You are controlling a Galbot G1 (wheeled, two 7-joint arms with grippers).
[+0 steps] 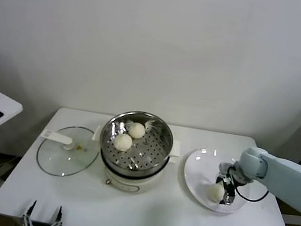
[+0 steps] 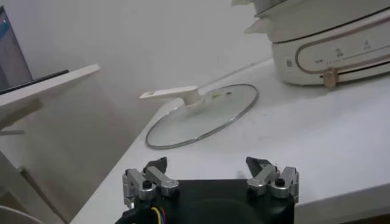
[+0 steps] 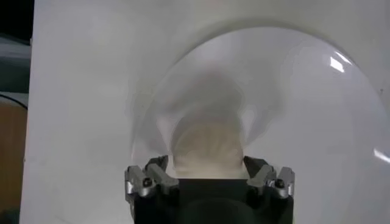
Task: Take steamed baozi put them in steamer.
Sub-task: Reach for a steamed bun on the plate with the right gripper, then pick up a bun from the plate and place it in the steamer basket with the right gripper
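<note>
Now the right pincer [image 1: 225,192] straddles a smooth, cream-white domed bun [image 1: 216,192] on the plate [image 1: 200,161], fingers spread beside it; left pincer [image 1: 42,217] parked, spread.

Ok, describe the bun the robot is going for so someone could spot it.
Right of the steamer sits a white plate. The one bun on it lies between the right tool's fingers; the other two buns sit inside the steel basket.

My right arm [image 1: 288,182] is pale blue-grey and rounded. Both hands are black, with silver screwed finger mounts; left hand [image 2: 210,179], right hand [image 3: 208,179].
</note>
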